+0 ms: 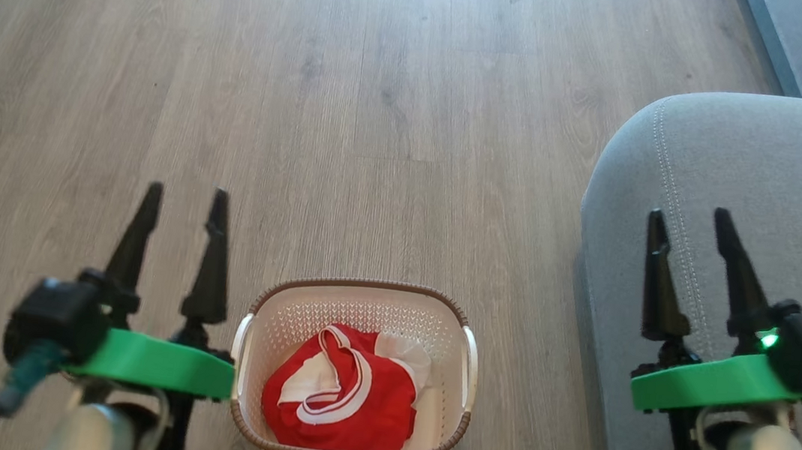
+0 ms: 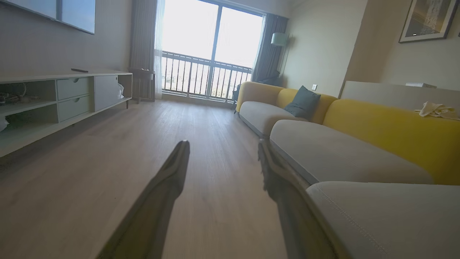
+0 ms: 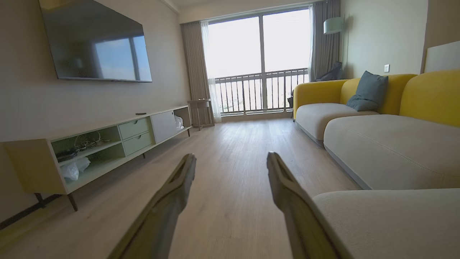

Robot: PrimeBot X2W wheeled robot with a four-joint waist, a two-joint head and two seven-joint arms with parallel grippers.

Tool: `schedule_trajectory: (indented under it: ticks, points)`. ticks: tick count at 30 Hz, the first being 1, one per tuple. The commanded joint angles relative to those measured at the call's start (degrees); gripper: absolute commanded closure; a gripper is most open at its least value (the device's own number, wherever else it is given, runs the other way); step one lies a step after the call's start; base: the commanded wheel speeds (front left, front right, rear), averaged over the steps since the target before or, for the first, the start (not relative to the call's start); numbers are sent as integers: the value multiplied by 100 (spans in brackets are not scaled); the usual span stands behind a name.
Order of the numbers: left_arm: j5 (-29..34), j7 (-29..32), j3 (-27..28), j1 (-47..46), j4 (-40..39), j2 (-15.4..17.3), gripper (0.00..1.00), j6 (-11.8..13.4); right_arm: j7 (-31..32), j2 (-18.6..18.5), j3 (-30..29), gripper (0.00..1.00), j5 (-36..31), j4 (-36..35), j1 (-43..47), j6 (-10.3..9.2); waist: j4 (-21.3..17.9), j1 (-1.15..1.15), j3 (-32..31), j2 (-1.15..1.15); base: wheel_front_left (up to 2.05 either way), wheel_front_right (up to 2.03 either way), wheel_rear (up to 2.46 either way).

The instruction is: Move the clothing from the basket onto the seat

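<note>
- Head view. Found basket (image 1: 364, 285) standing on wood floor (image 1: 310, 94), low centre, between the two arms. Holds the clothing (image 1: 351, 397): a red heap with a white trim band looped on top, slumped toward the near wall. No garment on the seat (image 1: 755, 167) yet.
- Logged left claw (image 1: 187, 193) just left of basket, fingers spread, nothing between them. Logged right claw (image 1: 689, 212) seen against the seat's rounded corner, likewise spread and empty. Neither touching fabric. Judged a ready pose: wide open for a soft bundle, one claw by the source, one by the target.
- Seat near basket on its right, strip of floor between. Probably parked close to keep the carry short.
- Left wrist view. Looked along spread fingers over the floor. Grey seat edge at lower right, yellow backrest (image 2: 388, 126) behind it, grey pillow (image 2: 303, 102) further along, pale cloth (image 2: 435, 109) on a ledge.
- Right wrist view. Same spread fingers. Noted television (image 3: 95, 43) on wall, low cabinet (image 3: 107, 144) beneath, bright balcony window (image 3: 258, 61), lamp (image 3: 332, 25) in the corner. Floor of smooth, matte planks, strongly lit from the window.
</note>
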Motion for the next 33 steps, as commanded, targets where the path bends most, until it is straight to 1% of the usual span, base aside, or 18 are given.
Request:
schedule_trajectory:
  ticks: [1,3,7,18,19,21,23,29,33]
  points:
    - [170,-83,99,-164,-199,62,0,66,-78,-65,144,0,-163,-199,-238,0,-3,0,-2,0,0,0,0]
    - [394,-116,-34,-115,-74,63,0,184,-112,-66,199,0,-292,-148,-219,0,-8,0,-11,0,0,0,0]
    - [721,-183,-263,-68,174,102,0,323,-179,-67,292,0,-557,-30,-166,0,-21,0,-25,0,0,0,0]
    - [1372,-368,-436,42,866,114,0,556,-366,-73,546,0,-1178,479,-89,0,-40,0,-80,0,0,0,0]
    - [1436,-384,-449,54,913,113,0,571,-383,-73,556,0,-1157,566,-77,0,-44,0,-84,0,0,0,0]
    - [1580,-418,-482,80,1003,112,0,590,-417,-74,549,0,-911,768,-66,0,-58,0,-94,0,0,0,0]
    - [1557,-423,-488,112,1107,108,0,570,-422,-74,550,0,-743,967,-81,0,-73,0,-102,0,0,0,0]
    - [1474,-423,-439,177,1379,92,0,499,-422,-74,640,0,-639,1675,-101,0,-85,0,-138,0,0,0,0]
    - [1433,-423,-453,205,1581,83,0,462,-422,-74,676,0,-640,1925,-169,0,-81,0,-150,0,0,0,0]
